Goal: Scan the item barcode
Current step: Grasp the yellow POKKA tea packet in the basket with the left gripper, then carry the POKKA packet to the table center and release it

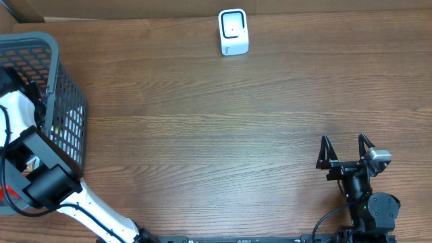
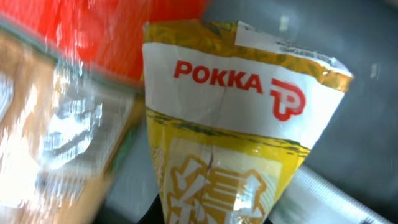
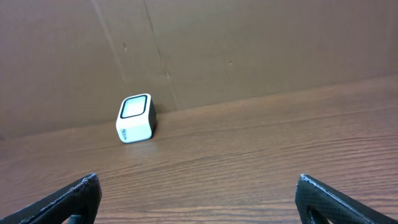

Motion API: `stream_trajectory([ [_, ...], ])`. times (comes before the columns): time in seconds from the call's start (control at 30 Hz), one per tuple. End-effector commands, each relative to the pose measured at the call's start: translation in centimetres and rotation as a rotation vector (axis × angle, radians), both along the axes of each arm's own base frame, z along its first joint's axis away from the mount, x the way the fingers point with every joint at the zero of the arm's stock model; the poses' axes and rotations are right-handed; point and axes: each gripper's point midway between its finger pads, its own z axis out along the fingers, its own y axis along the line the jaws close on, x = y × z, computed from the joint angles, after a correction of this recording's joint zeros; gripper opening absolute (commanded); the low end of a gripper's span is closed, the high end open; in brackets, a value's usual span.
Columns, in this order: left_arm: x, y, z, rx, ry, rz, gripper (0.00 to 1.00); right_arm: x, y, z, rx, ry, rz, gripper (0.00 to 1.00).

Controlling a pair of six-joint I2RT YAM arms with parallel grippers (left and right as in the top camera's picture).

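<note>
Left wrist view: a yellow Pokka pack (image 2: 239,124) fills the frame inside the grey basket (image 1: 67,101) at the counter's (image 1: 202,135) left edge. Its long axis runs from the bottom of the frame to the top, leaning slightly right, with the folded top end nearest the lens. The red lettering on its white band reads upright. A red packet (image 2: 124,31) lies behind it and a clear-wrapped brown item (image 2: 56,124) beside it. The left hand is closed on the pack, but its fingers are hidden. Overhead view: the left arm (image 1: 47,182) reaches into the basket. The right hand (image 1: 344,138) stands wide and empty, well apart from the white scanner (image 1: 233,32) at the far edge.
</note>
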Motion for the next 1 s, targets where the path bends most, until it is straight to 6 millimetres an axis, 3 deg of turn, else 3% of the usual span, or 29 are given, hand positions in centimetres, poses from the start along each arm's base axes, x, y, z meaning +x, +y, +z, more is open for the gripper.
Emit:
stream_trajectory([
  [0.0, 1.5, 0.3, 7.3, 0.038, -0.118, 0.033, 0.04, 0.0, 0.2, -0.3, -0.004, 0.0, 0.01, 1.0],
  [0.03, 1.4, 0.2, 10.9, 0.064, -0.162, 0.049, 0.04, 0.0, 0.2, -0.3, -0.004, 0.0, 0.01, 1.0],
  [0.23, -1.9, -2.4, 25.5, 0.179, -0.377, 0.11, 0.04, 0.0, 0.2, -0.3, -0.004, 0.0, 0.01, 1.0],
  [0.3, -3.0, -3.6, 28.2, 0.189, -0.44, 0.126, 0.04, 0.0, 0.2, -0.3, -0.004, 0.0, 0.01, 1.0],
  [0.37, -3.9, -7.0, 31.3, 0.124, -0.549, 0.084, 0.04, 0.0, 0.2, -0.3, -0.004, 0.0, 0.01, 1.0],
  [0.47, -4.0, -12.6, 33.9, -0.024, -0.667, -0.04, 0.04, 0.0, 0.2, -0.3, -0.004, 0.0, 0.01, 1.0],
  [0.57, -3.7, -18.8, 34.0, -0.149, -0.659, -0.167, 0.04, 0.0, 0.2, -0.3, -0.004, 0.0, 0.01, 1.0],
  [0.67, -2.9, -24.5, 31.8, -0.224, -0.55, -0.267, 0.04, 0.0, 0.2, -0.3, -0.004, 0.0, 0.01, 1.0],
  [0.97, -2.1, -31.7, 22.8, 0.011, -0.239, -0.206, 0.04, 0.0, 0.2, -0.3, -0.004, 0.0, 0.01, 1.0],
])
